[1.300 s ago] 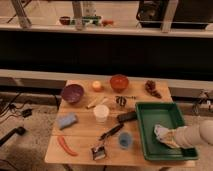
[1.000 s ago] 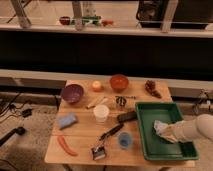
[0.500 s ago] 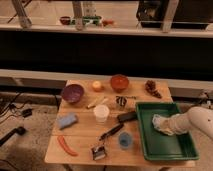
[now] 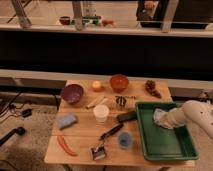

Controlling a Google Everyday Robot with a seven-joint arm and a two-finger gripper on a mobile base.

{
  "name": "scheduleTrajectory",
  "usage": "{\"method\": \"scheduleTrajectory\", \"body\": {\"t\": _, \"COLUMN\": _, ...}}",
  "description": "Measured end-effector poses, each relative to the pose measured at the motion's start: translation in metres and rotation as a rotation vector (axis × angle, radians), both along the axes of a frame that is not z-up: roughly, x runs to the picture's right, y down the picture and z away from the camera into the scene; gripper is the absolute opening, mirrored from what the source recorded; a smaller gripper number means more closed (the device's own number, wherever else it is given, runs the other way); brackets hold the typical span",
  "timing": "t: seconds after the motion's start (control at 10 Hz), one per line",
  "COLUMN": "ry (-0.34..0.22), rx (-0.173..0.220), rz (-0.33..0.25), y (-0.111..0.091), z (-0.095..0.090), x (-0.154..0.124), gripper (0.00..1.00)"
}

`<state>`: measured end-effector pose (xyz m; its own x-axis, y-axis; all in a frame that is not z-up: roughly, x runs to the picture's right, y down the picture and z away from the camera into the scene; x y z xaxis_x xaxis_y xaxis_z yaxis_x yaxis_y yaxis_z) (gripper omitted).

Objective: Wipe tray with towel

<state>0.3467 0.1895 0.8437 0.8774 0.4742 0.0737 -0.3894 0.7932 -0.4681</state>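
The dark green tray [image 4: 167, 146] lies on the right end of the wooden table. The pale bluish-white towel [image 4: 158, 116] rests on the tray floor in its far part. My gripper [image 4: 165, 120] comes in from the right on a white arm and presses down on the towel, shut on it. The arm's end covers the fingertips and part of the cloth.
Left of the tray are a purple bowl [image 4: 72, 93], an orange bowl [image 4: 119, 82], a white cup [image 4: 101, 113], a blue pad [image 4: 66, 120], a small blue cup [image 4: 124, 140], a red pepper [image 4: 65, 145] and dark utensils [image 4: 111, 132]. A railing runs behind the table.
The gripper and the towel have slid together from the tray's middle toward its far side. Nothing else on the table moved.
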Motion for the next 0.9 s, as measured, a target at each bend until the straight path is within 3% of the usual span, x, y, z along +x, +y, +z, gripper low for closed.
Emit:
{"method": "scheduleTrajectory", "body": {"t": 0.2, "ry": -0.024, "rx": 0.029, "rz": -0.002, "y": -0.013, "z": -0.007, "x": -0.015, "gripper": 0.0}}
{"method": "scheduleTrajectory", "body": {"t": 0.5, "ry": -0.088, "rx": 0.042, "rz": -0.005, "y": -0.012, "z": -0.021, "x": -0.049, "gripper": 0.0}}
{"method": "scheduleTrajectory", "body": {"t": 0.9, "ry": -0.159, "rx": 0.017, "rz": 0.018, "y": 0.034, "z": -0.058, "x": -0.064, "gripper": 0.0}}
